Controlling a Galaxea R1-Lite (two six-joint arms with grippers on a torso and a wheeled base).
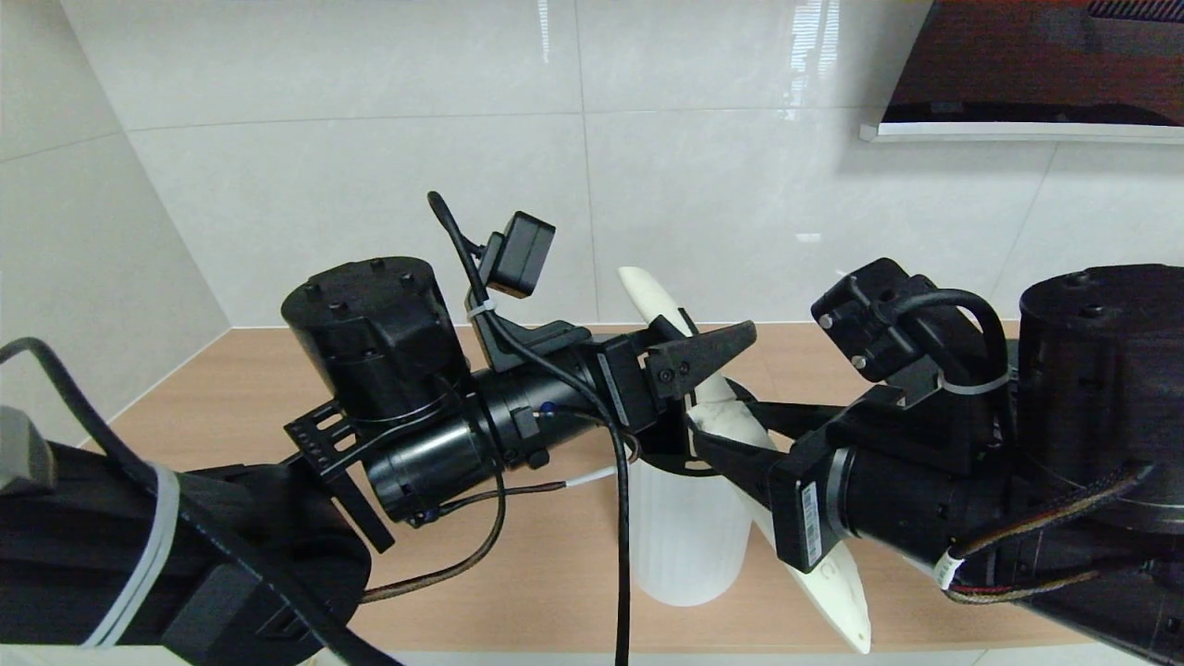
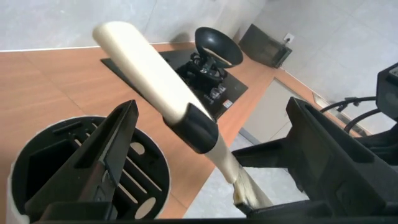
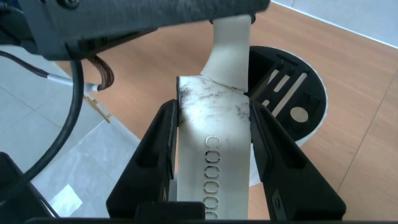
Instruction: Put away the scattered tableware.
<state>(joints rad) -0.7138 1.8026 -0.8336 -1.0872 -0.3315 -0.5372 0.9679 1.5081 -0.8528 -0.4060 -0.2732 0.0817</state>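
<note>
knife (image 3: 214, 146) stamped with ovals sits clamped in right claw (image 3: 211, 115).

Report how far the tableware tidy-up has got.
Done: nothing stowed that I can see; the slots visible in the holder hold nothing. In hand: the right hand grips the wide end of a white utensil above the holder, with the left hand open around its handle. Left: lower it into a slot. Whether more tableware waits, I cannot tell.
</note>
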